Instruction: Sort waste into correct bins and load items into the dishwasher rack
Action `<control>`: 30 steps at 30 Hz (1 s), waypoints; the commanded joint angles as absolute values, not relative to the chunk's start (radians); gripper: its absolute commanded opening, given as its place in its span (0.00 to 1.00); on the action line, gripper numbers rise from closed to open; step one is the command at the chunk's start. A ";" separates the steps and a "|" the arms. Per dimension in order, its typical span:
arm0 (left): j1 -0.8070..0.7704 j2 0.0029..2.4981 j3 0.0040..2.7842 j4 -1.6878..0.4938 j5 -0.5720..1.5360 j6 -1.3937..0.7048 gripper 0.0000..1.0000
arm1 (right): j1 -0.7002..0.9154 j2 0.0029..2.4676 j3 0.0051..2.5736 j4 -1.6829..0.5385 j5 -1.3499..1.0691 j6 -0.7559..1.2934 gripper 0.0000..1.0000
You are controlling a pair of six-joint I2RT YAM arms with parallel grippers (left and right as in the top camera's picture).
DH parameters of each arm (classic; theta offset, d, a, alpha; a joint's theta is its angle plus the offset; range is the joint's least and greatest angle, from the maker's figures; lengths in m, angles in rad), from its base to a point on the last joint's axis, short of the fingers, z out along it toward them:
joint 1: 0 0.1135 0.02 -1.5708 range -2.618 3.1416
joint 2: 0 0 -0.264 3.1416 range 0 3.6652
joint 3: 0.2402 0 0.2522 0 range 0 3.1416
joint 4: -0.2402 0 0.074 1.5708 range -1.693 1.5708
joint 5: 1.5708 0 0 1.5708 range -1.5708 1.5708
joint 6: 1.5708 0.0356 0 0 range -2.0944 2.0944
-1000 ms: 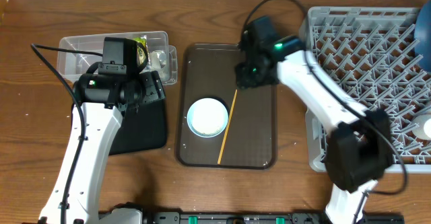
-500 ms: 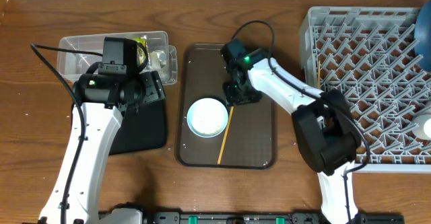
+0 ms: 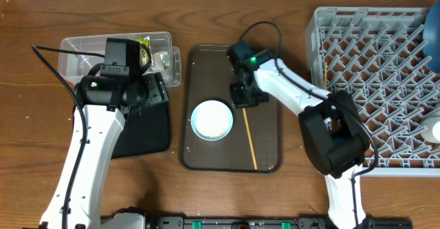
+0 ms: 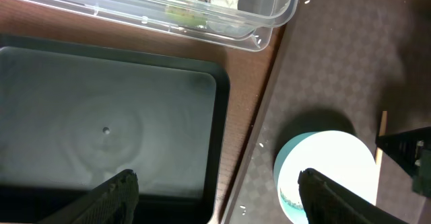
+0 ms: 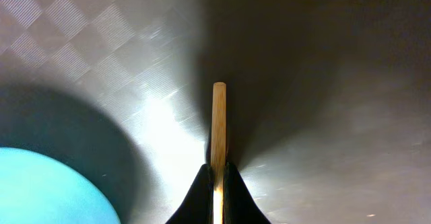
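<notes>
My right gripper is shut on the upper end of a thin wooden chopstick. The stick slants down over the brown serving tray. A pale-blue bowl sits on that tray, just left of the stick. My left gripper hangs open over the gap between the black tray and the brown tray. It holds nothing. The clear tub holds a yellow-green wrapper. The grey dishwasher rack fills the right side.
A dark-blue bowl shows at the rack's far right edge, with a pale object below it. A few white rice grains lie on the brown tray's rim near the black tray. Bare wood table surrounds the trays.
The right gripper came down over the tray and shut on the chopstick. The stick's lower end swung from the left to the right. The left arm has not moved.
</notes>
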State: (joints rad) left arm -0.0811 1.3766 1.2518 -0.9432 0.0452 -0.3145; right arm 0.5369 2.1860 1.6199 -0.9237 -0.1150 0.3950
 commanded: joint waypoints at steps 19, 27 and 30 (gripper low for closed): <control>-0.077 1.379 1.251 -0.949 0.033 -0.316 0.79 | 0.121 2.057 2.096 -1.287 -0.099 -0.061 0.01; -0.077 1.379 1.251 -0.949 0.033 -0.316 0.79 | -0.029 2.062 2.093 -1.287 -0.034 -0.107 0.01; -0.077 1.379 1.251 -0.949 0.033 -0.316 0.79 | -0.047 2.062 2.079 -1.293 -0.033 -0.115 0.01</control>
